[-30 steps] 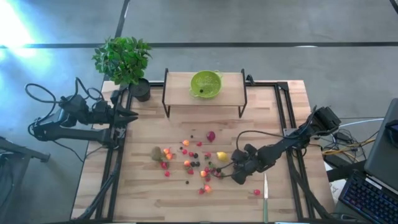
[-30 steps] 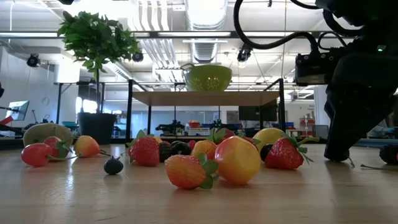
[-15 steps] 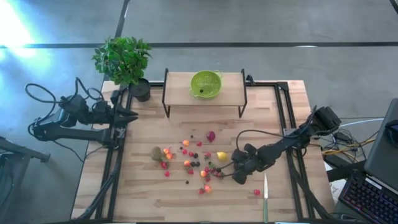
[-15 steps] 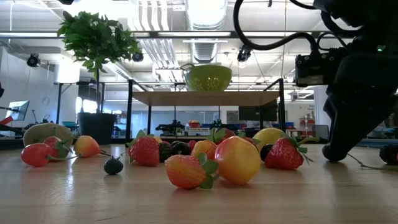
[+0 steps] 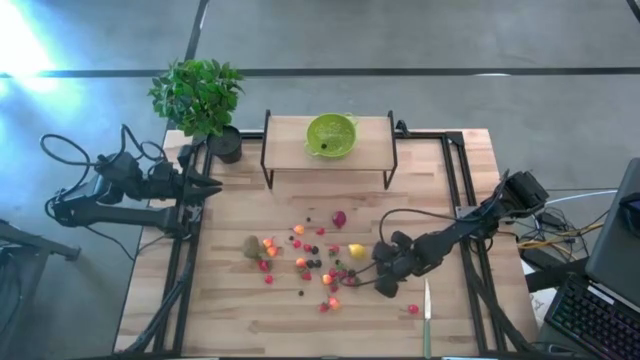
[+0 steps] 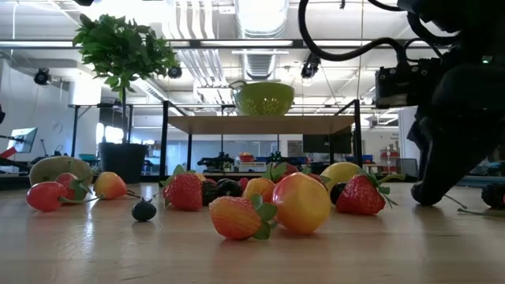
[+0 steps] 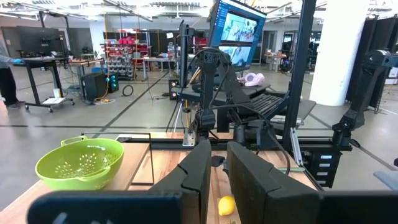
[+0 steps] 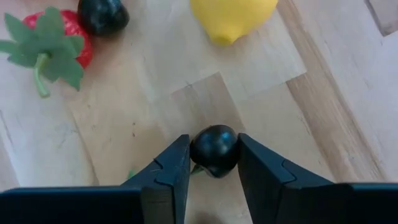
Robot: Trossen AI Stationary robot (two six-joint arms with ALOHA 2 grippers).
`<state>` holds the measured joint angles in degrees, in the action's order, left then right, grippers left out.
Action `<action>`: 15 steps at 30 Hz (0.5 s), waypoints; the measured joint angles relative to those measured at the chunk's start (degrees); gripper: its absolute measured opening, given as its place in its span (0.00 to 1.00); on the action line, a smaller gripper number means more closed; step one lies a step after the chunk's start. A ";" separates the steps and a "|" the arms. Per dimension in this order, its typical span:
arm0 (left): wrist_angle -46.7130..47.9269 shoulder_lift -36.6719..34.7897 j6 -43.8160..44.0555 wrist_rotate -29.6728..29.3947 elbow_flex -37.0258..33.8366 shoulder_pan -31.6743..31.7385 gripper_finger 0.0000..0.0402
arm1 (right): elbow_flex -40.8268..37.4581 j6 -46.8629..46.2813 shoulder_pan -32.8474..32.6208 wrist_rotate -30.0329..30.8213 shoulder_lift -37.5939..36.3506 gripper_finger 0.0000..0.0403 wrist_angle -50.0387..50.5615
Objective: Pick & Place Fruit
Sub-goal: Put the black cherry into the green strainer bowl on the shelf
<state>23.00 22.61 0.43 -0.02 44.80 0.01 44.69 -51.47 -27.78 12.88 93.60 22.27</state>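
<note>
At table's right-centre, beside the fruit scatter: right gripper [image 8: 211, 171] low, clamped on a dark berry [image 8: 214, 150].
Berry squarely between the two fingers [image 8: 169, 168], just off the wood, lemon [image 8: 233, 17] just ahead. Lime-green colander [image 5: 331, 134] far back on the raised shelf (long carry, likely). Left gripper [image 7: 214, 180] parked at left edge, pinched empty.

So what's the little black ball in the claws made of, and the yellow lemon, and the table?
The dark berry between the right gripper fingers looks like smooth, glossy plastic: it shows a shine spot. The lemon seems matte plastic or foam, evenly yellow; hard to say. The table looks like wood, with grain and joined planks.
</note>
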 joint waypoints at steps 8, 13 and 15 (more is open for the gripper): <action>-0.01 0.01 -0.01 0.01 -0.01 -0.02 0.16 | 3.74 8.34 4.14 0.13 -2.37 0.29 3.23; 0.00 0.00 -0.01 0.00 0.01 -0.02 0.16 | 9.62 18.61 8.85 0.40 -3.87 0.27 5.19; -0.01 0.02 -0.01 0.01 -0.01 -0.02 0.16 | 12.69 23.38 11.12 0.54 -4.03 0.26 6.20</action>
<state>22.99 22.63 0.43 -0.01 44.80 -0.01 57.38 -28.09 -16.66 13.42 89.57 28.47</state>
